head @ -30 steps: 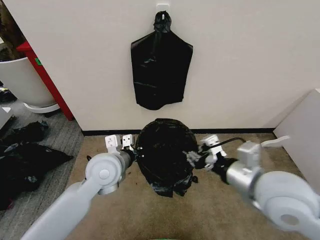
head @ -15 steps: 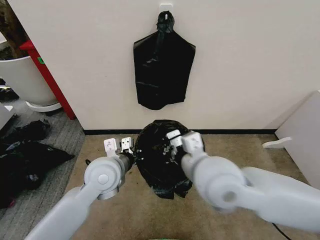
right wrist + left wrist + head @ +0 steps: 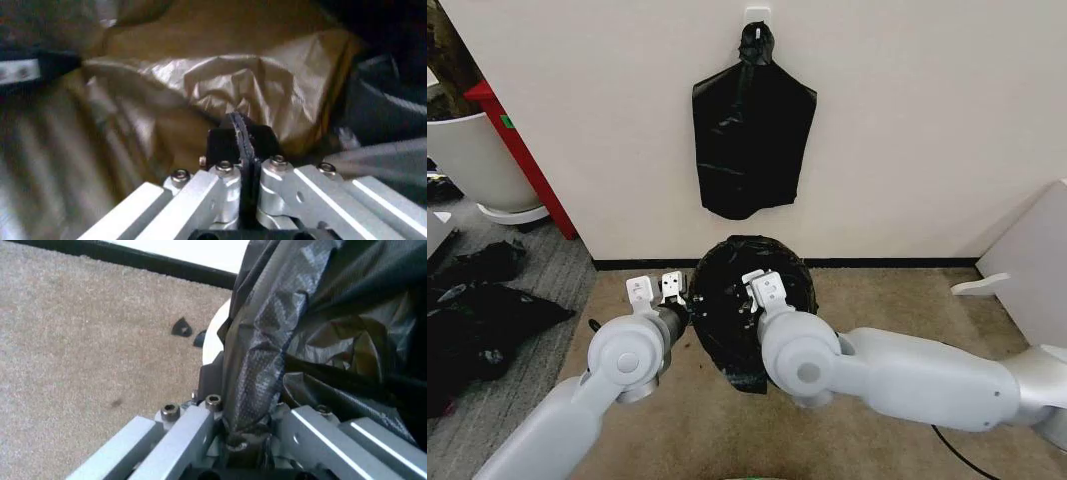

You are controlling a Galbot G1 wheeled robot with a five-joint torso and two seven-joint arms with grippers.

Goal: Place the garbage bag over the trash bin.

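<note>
The glossy black garbage bag (image 3: 757, 290) is draped over the trash bin on the tan carpet by the wall, and the plastic covers the bin in the head view. A strip of the bin's cream-white rim (image 3: 211, 337) shows beside the bag (image 3: 267, 340) in the left wrist view. My left gripper (image 3: 687, 303) is at the bag's left edge, shut on a bunched fold of the plastic (image 3: 243, 440). My right gripper (image 3: 747, 298) reaches over the bag's open mouth. Its fingers are shut together (image 3: 240, 131) with crinkled film just beyond them.
A knotted black bag (image 3: 752, 140) hangs on the wall above. At the left are a large white tub (image 3: 467, 160), a red frame (image 3: 522, 160) and black plastic heaps (image 3: 477, 310) on grey carpet. A white panel (image 3: 1032, 270) stands at the right.
My right arm swung from the bag's right side across to its middle, over the mouth. The left gripper drew slightly left, still holding the bag's edge.
</note>
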